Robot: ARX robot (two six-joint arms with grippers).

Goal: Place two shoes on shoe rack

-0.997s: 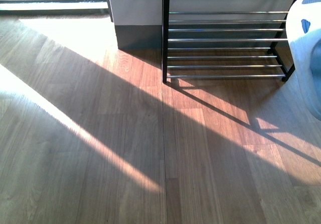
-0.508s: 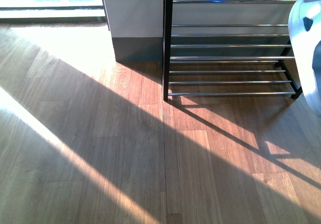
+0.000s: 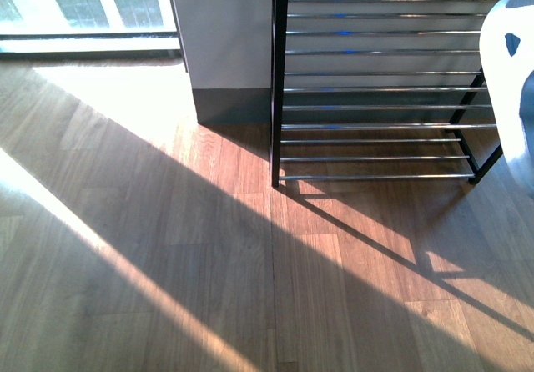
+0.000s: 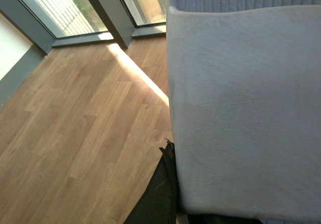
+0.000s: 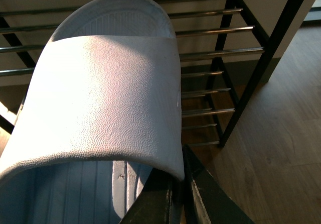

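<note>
A pale blue slide (image 5: 105,93) fills the right wrist view, toe toward the shoe rack (image 5: 210,30), and my right gripper (image 5: 173,176) is shut on the edge of its strap. The same slide (image 3: 513,72) shows at the right edge of the front view, beside the rack (image 3: 375,126) with its black side frame and chrome bars. In the left wrist view another pale blue slide (image 4: 246,108) covers most of the picture. My left gripper (image 4: 171,156) is shut on its strap, with one dark finger (image 4: 158,199) against its side.
Wooden floor (image 3: 167,247) with a broad band of sunlight lies in front of the rack. A grey wall corner with dark skirting (image 3: 225,55) stands just left of the rack. Floor-level windows (image 3: 92,5) are at the back left.
In the front view the rack has slid lower in the picture and more of its upper bars and the window show. The slide stays at the right edge.
</note>
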